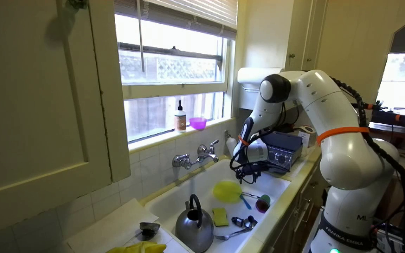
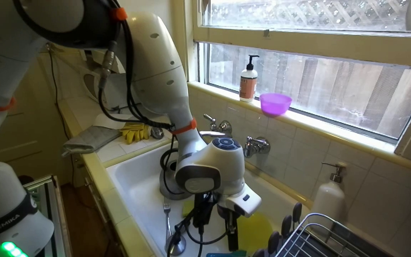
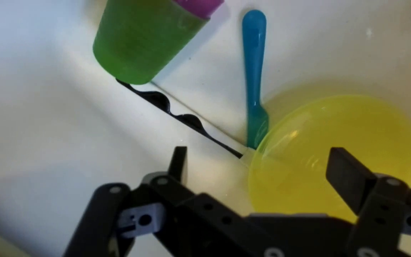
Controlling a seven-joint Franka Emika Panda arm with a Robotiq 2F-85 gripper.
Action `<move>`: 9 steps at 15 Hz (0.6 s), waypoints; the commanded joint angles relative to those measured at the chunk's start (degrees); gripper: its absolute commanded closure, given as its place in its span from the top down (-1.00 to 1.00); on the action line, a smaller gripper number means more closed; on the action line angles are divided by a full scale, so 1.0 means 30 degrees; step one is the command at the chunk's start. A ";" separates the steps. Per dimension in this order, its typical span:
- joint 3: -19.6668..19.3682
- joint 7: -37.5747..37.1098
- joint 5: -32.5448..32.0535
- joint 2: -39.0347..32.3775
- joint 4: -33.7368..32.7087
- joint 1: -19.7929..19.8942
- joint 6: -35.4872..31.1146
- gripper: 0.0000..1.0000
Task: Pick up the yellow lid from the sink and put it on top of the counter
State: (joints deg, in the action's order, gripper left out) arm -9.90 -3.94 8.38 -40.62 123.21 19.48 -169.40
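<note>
Yellow lid (image 1: pixel 227 192) lying in the sink (image 1: pixel 274 186) | pincer (image 3: pixel 259 160) spread wide, gripping nothing, poised over the lid's edge | progress: seemingly lined up, pickup not yet made | left: grasp, lift out, set on the counter (image 2: pixel 112 154)

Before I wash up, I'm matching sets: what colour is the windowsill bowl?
Bright pinkish purple; the bowl shows best in an exterior view.

Lid (image 3: pixel 302 167) yellow; sink (image 2: pixel 134 178) white; cup (image 3: pixel 145 39) green; utensil (image 3: pixel 254 57) blue; bowl (image 2: pixel 275 104) magenta.
</note>
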 commanded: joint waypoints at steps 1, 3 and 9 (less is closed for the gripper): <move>0.0517 -0.0931 0.0678 -0.2335 -0.1959 -0.0010 -0.0047 1.00; 0.0391 -0.1663 0.0779 -0.3331 -0.2725 -0.0411 -0.0068 1.00; 0.0312 -0.3400 0.1475 -0.5958 -0.5033 -0.0805 -0.0395 1.00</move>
State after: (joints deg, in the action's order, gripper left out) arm -8.65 -12.03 10.39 -53.63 112.75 17.75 -169.41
